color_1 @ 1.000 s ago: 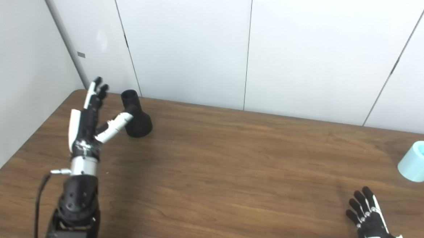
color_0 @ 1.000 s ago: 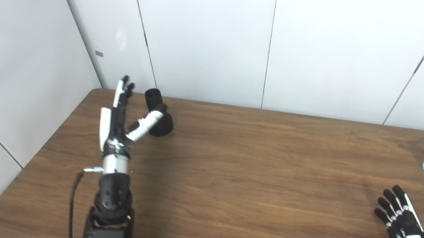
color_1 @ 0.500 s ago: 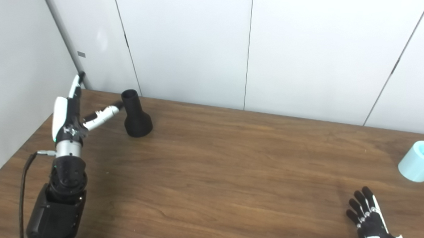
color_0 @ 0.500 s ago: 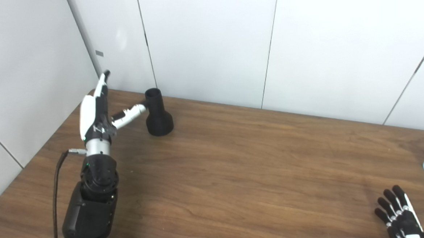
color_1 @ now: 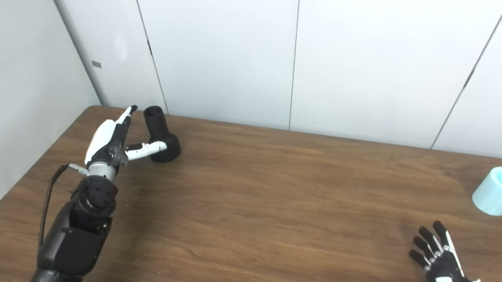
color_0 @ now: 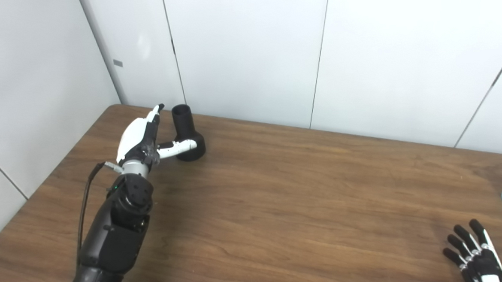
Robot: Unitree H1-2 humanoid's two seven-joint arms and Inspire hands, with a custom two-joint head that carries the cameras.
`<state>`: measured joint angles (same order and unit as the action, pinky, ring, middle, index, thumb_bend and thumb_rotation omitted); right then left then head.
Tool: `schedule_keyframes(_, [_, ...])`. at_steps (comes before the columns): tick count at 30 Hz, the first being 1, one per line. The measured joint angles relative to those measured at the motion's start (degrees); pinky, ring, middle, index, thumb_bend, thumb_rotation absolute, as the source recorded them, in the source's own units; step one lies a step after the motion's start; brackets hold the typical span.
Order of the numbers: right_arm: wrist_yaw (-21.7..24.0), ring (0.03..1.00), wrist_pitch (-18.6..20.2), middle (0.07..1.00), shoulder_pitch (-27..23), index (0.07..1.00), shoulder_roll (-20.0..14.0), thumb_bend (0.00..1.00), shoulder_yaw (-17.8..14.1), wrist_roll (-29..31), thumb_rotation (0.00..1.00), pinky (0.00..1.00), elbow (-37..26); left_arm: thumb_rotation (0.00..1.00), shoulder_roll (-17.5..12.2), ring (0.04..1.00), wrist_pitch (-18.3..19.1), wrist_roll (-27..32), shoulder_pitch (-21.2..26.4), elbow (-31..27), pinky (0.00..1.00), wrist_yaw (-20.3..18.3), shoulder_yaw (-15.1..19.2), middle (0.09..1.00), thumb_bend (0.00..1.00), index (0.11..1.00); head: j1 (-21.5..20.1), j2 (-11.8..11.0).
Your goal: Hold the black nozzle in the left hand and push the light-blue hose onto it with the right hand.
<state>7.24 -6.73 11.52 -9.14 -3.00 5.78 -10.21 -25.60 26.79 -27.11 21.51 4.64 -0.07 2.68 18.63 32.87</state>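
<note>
The black nozzle (color_1: 159,133) stands upright at the bench's (color_1: 253,192) far left, light-blue hose (color_1: 499,190) far right. Left hand (color_1: 111,137) spread beside it, right hand (color_1: 437,256) splayed, empty. The nozzle looks rigid, light, smooth — its narrow neck seems the best place to grip.

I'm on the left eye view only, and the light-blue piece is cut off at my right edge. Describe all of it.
Observer: The right eye view shows the whole light-blue hose: one short, wide piece of tube, standing upright.
Operator: Give me its opening.
Observer: The hollow mouth shows at its upper right end, facing straight up.
Operator: Place the right robot hand against it.
Observer: The right robot hand is open with its fingers spread. It is nearer the robot than the hose, to its left, and apart from it.
</note>
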Motion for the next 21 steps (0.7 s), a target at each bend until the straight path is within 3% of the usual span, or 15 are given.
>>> schedule_keyframes(12, [-0.1, 0.924, 0.6, 0.927, 0.5, 0.973, 0.0, 0.56, 0.2, -0.3, 0.93, 0.87, -0.5, 0.46, 0.3, 0.949, -0.6, -1.5, 2.7, 9.0, 0.91, 3.9, -2.0, 0.946, 0.98, 0.948, -0.2, 0.2])
schedule_keyframes(21, [-0.4, 0.922, 0.7, 0.924, 0.6, 0.968, 0.1, 0.51, 0.4, -0.7, 0.94, 0.86, -0.8, 0.43, 0.1, 0.962, -1.6, -1.7, 5.2, 14.8, 0.93, 4.1, -3.7, 0.949, 0.99, 0.939, -0.7, 0.3])
